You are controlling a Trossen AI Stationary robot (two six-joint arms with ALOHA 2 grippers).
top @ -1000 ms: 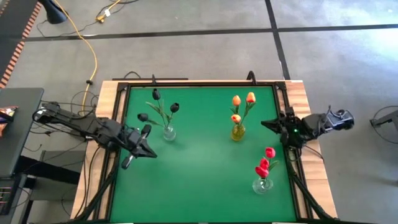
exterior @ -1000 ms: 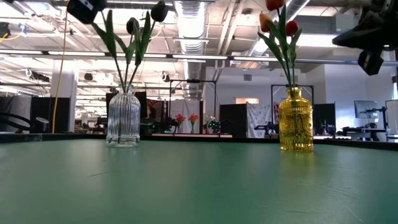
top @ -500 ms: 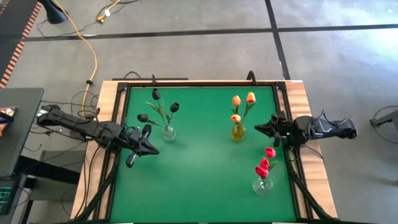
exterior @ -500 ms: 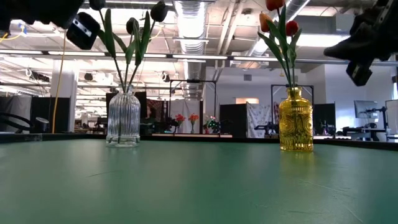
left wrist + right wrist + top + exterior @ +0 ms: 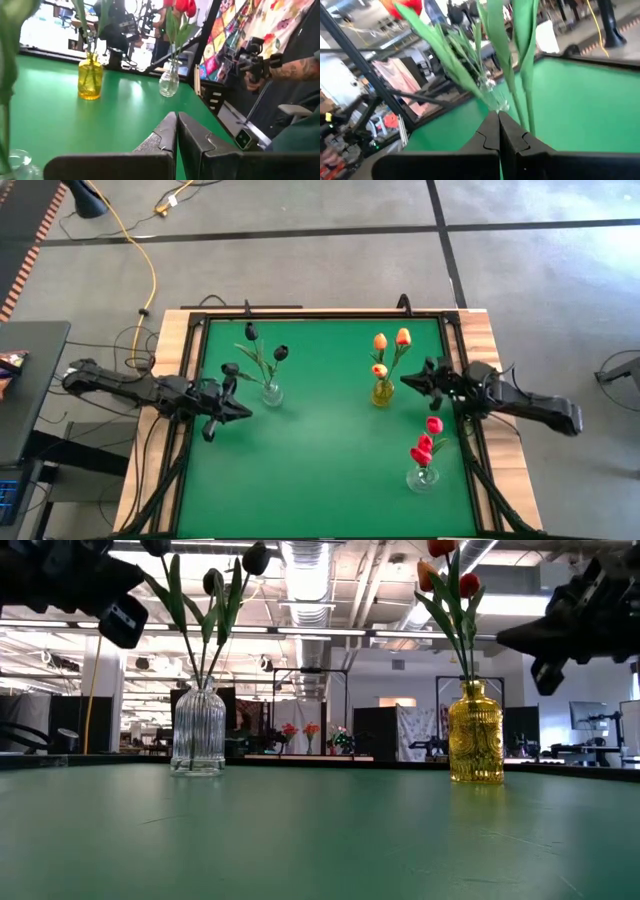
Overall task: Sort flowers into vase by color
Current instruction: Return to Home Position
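- Nine tulips stand in three vases on the green bench (image 5: 320, 470), three to a vase and grouped by colour.
- The black tulips (image 5: 281, 353) sit in a ribbed clear vase (image 5: 271, 393) in the back left part of the bench. In the low view their stems fan out above its neck.
- The orange tulips (image 5: 380, 341) stand in a yellow vase (image 5: 381, 393) in the back right part, about level with the ribbed clear vase and well apart from it.
- The red tulips (image 5: 433, 425) are in a small clear vase (image 5: 422, 477) near the bench's right edge, closer to the front than the yellow vase.
- The left end effector (image 5: 240, 410) hovers above the bench just beside the ribbed clear vase, on its left and slightly nearer the front. It points toward the middle of the bench. In the left wrist view its two fingers (image 5: 165, 132) are pressed together with nothing between them.
- The right end effector (image 5: 408, 381) hangs in the air just right of the yellow vase, between it and the bench's right edge, pointing left. Its fingers (image 5: 490, 132) are likewise closed on nothing, with green stems and leaves close ahead of them.
- In the low view both arms sit high, well above the bench surface.
- Past the bench's edge in the left wrist view, a person's hand (image 5: 257, 75) holds a dark device (image 5: 250, 52).
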